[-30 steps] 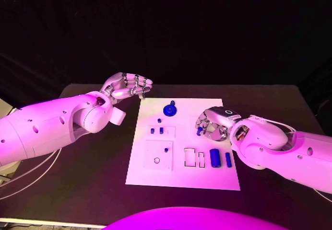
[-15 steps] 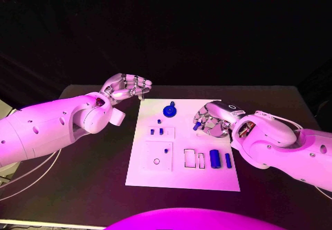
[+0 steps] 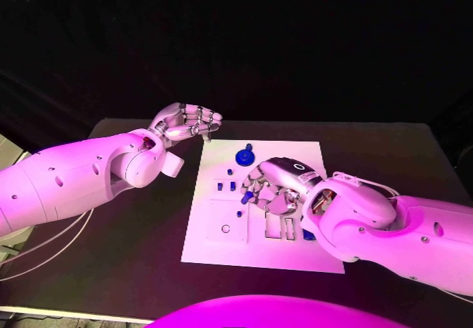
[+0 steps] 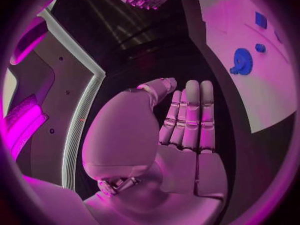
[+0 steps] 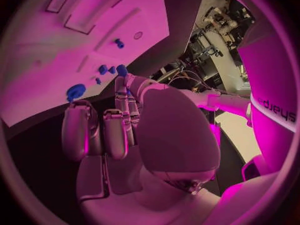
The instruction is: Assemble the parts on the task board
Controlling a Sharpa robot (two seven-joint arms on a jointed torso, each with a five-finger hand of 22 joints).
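Pinching a small blue part [image 3: 247, 198], the right hand [image 3: 274, 186] hovers over the task board [image 3: 212, 242]; most parts remain unassembled

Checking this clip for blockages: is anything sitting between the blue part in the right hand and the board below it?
Nothing visible does. The right hand holds a small blue part at its fingers, over the middle of the task board. The left hand is curled off the board's far left corner, well apart.
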